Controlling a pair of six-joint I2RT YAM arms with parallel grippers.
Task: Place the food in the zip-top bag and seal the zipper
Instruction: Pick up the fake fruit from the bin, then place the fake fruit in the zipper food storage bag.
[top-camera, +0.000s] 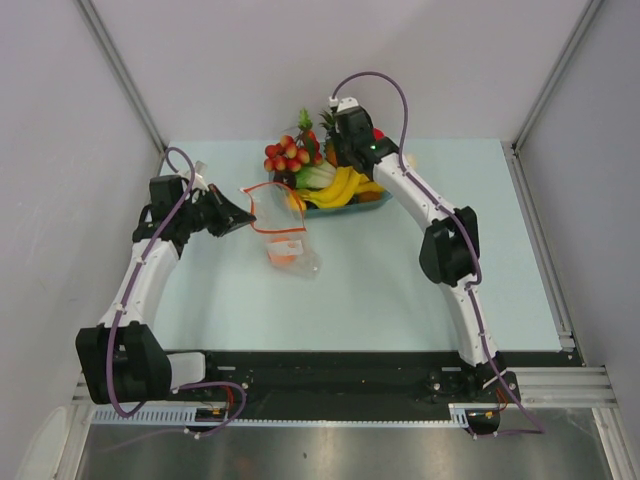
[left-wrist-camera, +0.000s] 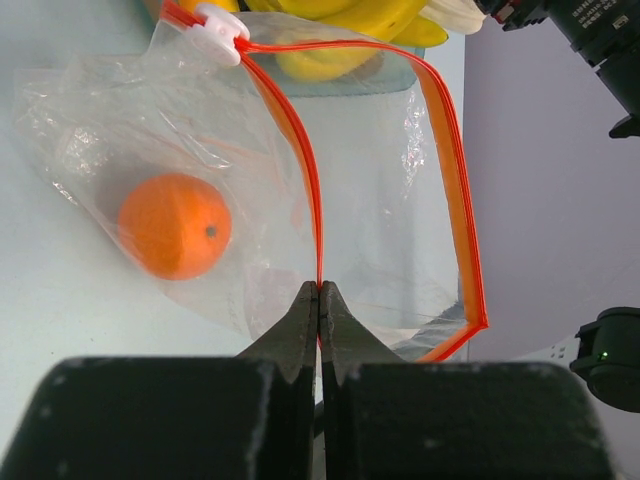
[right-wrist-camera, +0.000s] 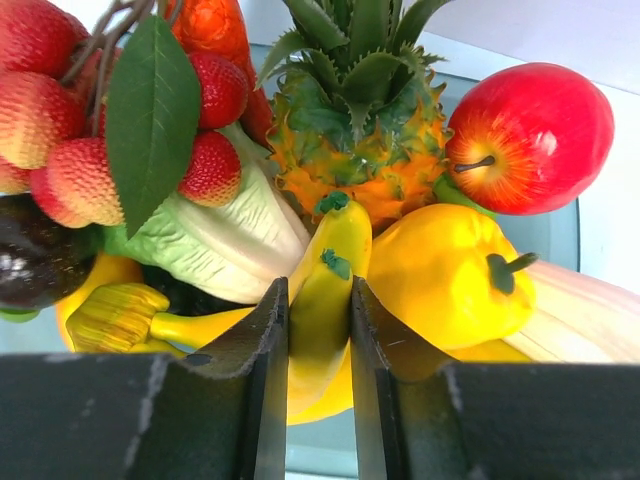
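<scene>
The zip-top bag (top-camera: 283, 235) (left-wrist-camera: 385, 190) lies in front of the tray's left end, its mouth held apart. My left gripper (top-camera: 240, 213) (left-wrist-camera: 320, 288) is shut on the near strip of the red-orange zipper (left-wrist-camera: 316, 190). The white slider (left-wrist-camera: 220, 25) sits at the strip's far end. A round orange (left-wrist-camera: 175, 225) (top-camera: 283, 256) rests inside the bag. My right gripper (top-camera: 338, 168) (right-wrist-camera: 318, 292) is down in the tray, both jaws pressed against one finger of the yellow banana bunch (right-wrist-camera: 338, 228) (top-camera: 340, 188). The red apple (right-wrist-camera: 530, 135) lies behind, to the right.
The blue-tinted tray (top-camera: 378, 202) also holds a pineapple (right-wrist-camera: 355, 150), a yellow pepper (right-wrist-camera: 445, 270), a pale green cabbage (right-wrist-camera: 215, 245) and a red berry cluster (right-wrist-camera: 70, 150) (top-camera: 288, 153). Grey walls close in the table on the left, back and right.
</scene>
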